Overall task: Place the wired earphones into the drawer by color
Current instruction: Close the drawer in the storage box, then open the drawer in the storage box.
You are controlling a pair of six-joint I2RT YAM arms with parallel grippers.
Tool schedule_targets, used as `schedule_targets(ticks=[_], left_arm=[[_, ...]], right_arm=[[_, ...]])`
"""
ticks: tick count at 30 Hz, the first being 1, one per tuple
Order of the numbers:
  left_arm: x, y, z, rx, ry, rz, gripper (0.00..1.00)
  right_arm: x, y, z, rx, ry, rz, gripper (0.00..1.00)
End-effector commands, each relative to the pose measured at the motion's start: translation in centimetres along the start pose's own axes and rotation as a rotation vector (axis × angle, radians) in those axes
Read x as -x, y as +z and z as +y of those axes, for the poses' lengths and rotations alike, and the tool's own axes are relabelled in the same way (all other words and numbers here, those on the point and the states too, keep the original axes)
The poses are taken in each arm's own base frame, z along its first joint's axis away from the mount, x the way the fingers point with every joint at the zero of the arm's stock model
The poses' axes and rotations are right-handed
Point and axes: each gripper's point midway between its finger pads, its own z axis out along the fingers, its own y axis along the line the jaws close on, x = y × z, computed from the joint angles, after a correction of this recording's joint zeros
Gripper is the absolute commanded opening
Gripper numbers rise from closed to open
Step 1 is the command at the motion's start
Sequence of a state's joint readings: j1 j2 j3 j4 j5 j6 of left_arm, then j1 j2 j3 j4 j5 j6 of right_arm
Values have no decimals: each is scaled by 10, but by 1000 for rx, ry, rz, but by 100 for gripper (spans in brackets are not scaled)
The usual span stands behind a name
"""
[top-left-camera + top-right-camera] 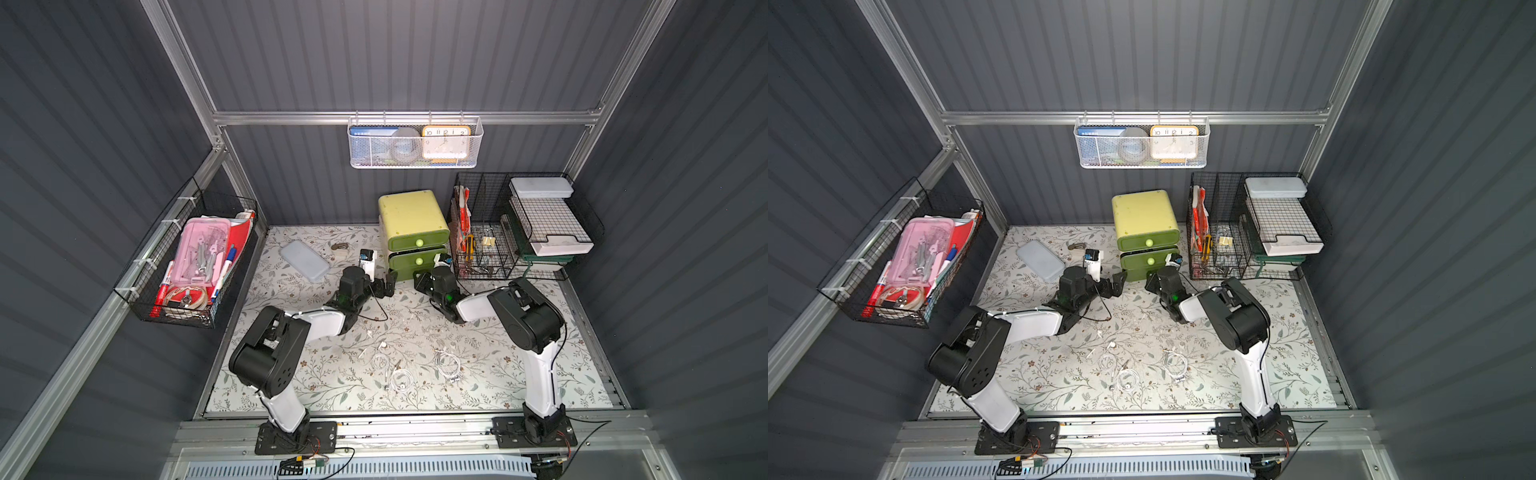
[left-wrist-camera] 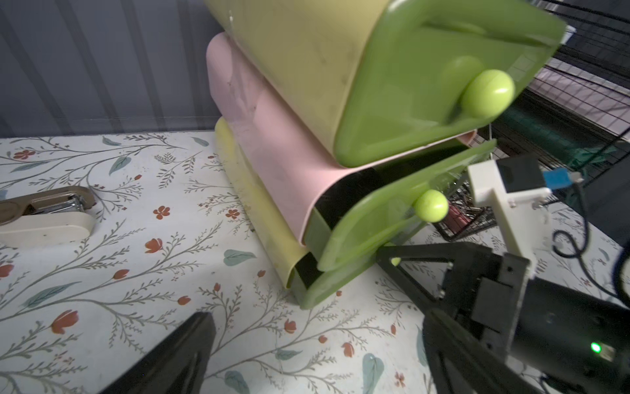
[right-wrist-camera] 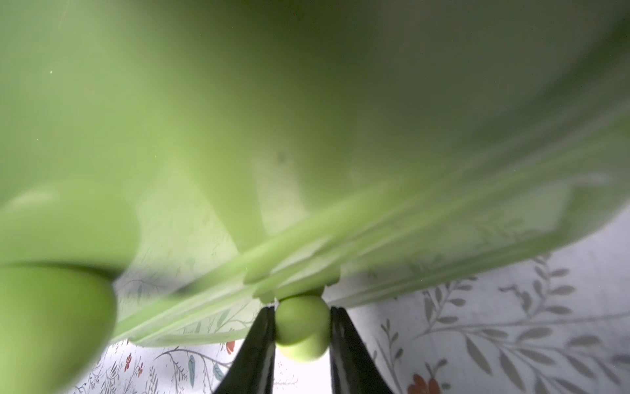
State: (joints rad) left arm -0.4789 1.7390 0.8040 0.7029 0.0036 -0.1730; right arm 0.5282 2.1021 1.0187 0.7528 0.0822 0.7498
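Drawer knob (image 3: 301, 327) is pinched by the low, outstretched right gripper (image 3: 302, 312); left gripper (image 1: 387, 284) hangs wide beside.

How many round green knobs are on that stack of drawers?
3. The top knob and the middle knob are free, one above the other; the bottom knob is pinched in the right hand. None seem hidden.

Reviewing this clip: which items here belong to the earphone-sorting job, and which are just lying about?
Job:
white earphones on the mat
drawer unit
bottom drawer knob, gripped by the right gripper
left gripper, open

Lying about:
stapler
grey-blue case
clock
pen basket
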Motion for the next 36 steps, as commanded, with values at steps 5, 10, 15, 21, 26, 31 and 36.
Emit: schedule_targets(ticks=[5, 10, 15, 21, 26, 31, 36], left_arm=[[26, 17, 3, -34, -5, -65, 99], [33, 28, 0, -53, 8, -74, 99], [34, 37, 4, -36, -1, -71, 99], [39, 48, 12, 1, -24, -76, 99], [44, 52, 14, 14, -37, -87, 99], [43, 55, 16, 24, -39, -84, 99], [41, 57, 18, 35, -42, -77, 99]], right_arm=[[-1, 0, 2, 3, -10, 3, 27], [0, -1, 4, 6, -11, 0, 26], [1, -1, 4, 7, -13, 1, 26], [1, -2, 4, 6, -16, 2, 26], [-2, -2, 2, 3, -15, 8, 26], [-3, -4, 2, 5, -12, 14, 26], [-4, -6, 1, 4, -11, 20, 26]])
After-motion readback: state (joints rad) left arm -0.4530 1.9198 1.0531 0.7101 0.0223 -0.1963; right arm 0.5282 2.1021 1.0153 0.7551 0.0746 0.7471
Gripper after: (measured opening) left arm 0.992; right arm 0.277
